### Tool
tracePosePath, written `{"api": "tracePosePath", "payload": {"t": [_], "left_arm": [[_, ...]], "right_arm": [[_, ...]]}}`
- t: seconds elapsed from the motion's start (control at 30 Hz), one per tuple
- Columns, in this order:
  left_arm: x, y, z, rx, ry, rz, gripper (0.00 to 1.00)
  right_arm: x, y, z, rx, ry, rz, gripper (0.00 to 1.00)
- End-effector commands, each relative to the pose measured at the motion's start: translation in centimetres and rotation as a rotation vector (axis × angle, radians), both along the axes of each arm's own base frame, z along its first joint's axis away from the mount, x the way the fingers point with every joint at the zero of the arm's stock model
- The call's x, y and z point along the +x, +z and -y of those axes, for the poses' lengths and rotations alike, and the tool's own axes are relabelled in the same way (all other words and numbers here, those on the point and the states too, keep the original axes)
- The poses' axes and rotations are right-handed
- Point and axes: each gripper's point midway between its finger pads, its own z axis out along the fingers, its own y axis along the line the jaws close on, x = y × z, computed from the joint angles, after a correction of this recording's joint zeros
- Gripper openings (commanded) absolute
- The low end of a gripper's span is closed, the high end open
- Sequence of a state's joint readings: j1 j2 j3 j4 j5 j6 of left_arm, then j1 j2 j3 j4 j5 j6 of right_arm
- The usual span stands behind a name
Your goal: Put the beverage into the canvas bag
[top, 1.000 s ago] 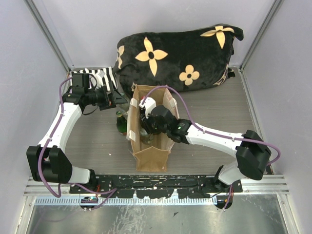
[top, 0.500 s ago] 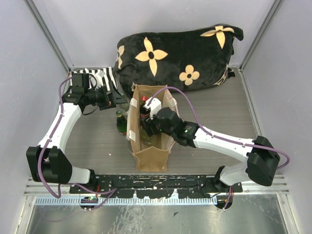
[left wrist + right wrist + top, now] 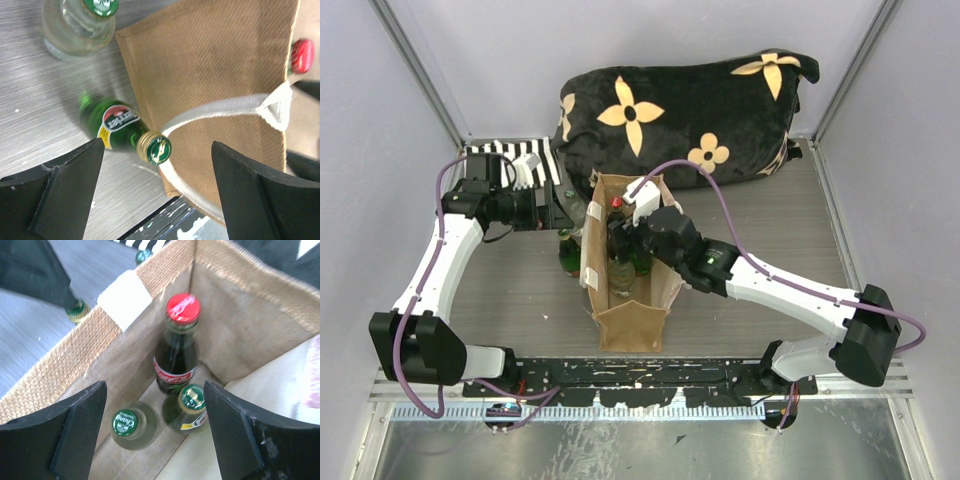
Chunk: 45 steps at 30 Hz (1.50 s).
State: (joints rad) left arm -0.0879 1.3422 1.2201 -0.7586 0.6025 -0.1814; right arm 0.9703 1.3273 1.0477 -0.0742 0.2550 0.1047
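right gripper (image 3: 155, 400) spread wide above the canvas bag (image 3: 240, 340), gripping nothing.
three bottles stand inside the bag: a red-capped cola bottle (image 3: 175, 352), a green bottle (image 3: 189, 410) and a clear bottle (image 3: 131, 427). the left gripper (image 3: 157, 147) also gapes empty, over a second green bottle (image 3: 116, 127) on the table (image 3: 35, 105) just beside the bag's outer wall.

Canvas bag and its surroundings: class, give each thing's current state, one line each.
canvas bag: upright, open, three bottles inside
red-capped bottle: upright in bag
bagged clear bottle: upright, capped
bagged green bottle: upright, capped
outside green bottle: upright beside bag, capped
outside clear bottle: upright, capped
left end effector: open over outside green bottle
right end effector: open above bag, empty
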Motion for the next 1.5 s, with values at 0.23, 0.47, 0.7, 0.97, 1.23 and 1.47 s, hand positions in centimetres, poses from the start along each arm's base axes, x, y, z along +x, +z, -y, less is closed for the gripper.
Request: {"api": "tracePosePath", "payload": {"t": [0.23,0.47,0.7,0.97,1.23,1.47], "left_arm": [[-2.7,0.4,-1.4,0.377,-0.224,0.015,0.94],[-1.5,-0.2,-2.0,0.542,-0.276,-0.094,0.89],[-1.9,-0.9,-2.5,0.632,-0.327,-0.203,0.81],[-1.9,-1.9,-1.7,0.630,-0.340,-0.228,0.79],[-1.3,-2.3,-0.3,0.611,-0.352,-0.220,0.78],[-0.7,-2.9,0.1,0.604,-0.348,-0.214,0.72]], "right_arm": [[3.2,9.2,2.7,0.127,-0.197,0.024,0.83],[4.2,9.2,5.0,0.102,-0.296,-0.076,0.83],[3.7,7.1,7.2,0.064,-0.353,-0.143,0.83],[3.4,6.1,8.2,0.059,-0.376,-0.159,0.83],[3.3,5.7,8.8,0.057,-0.392,-0.163,0.83],[3.2,5.8,9.4,0.064,-0.412,-0.157,0.83]]}}
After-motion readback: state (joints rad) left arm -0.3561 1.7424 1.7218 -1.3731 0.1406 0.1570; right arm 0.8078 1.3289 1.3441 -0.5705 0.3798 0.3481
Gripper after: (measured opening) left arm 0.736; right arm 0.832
